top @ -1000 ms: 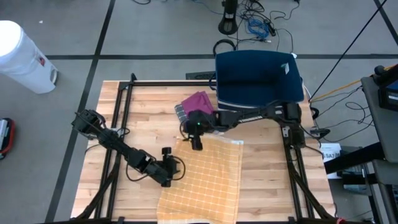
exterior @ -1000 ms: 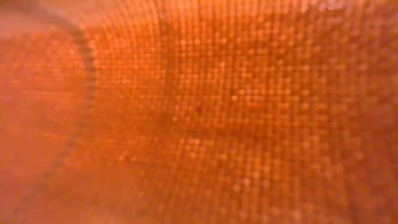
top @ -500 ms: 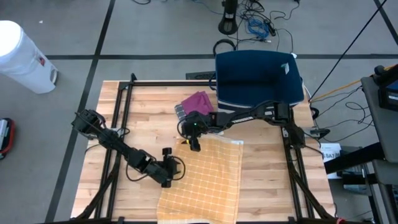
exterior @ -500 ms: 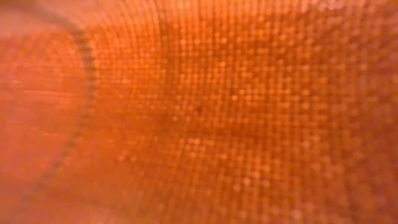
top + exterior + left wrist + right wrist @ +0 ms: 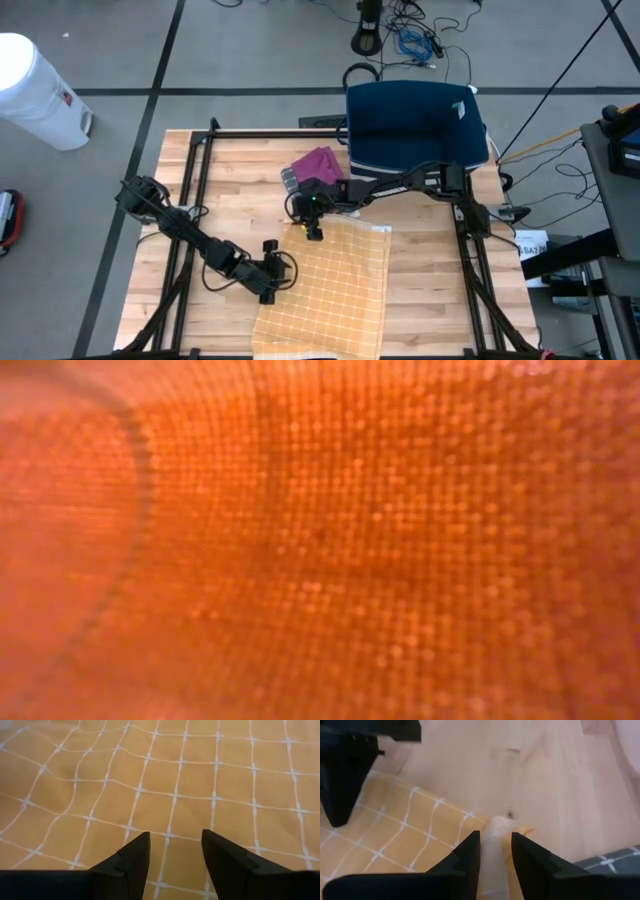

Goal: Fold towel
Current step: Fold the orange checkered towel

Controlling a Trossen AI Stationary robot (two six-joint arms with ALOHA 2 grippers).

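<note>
**Operator:** Report the position of the towel point(image 5: 328, 287) relative to each gripper.

**Technician:** The yellow towel with the white grid lies flat on the wooden table point(image 5: 230, 180). The right gripper point(image 5: 495, 851) sits at the towel's far corner. That corner is bunched up and passes between its two fingers point(image 5: 465, 860), which stand narrow and are not yet closed on the cloth. In the high view this gripper point(image 5: 314, 231) is just beside a purple cloth point(image 5: 318, 160) and a dark blue bin point(image 5: 415, 125), both beyond it.

**Operator:** And the left gripper?

**Technician:** The left gripper point(image 5: 175, 851) is at the towel's left edge, about midway along it. Its fingers point(image 5: 131, 862) stand moderately apart with towel surface showing in the gap; nothing is gripped. In the high view it point(image 5: 268, 268) rests low over the cloth edge.

**Operator:** Low view status?

**Technician:** Filled with a close orange weave; nothing else can be told.
</note>
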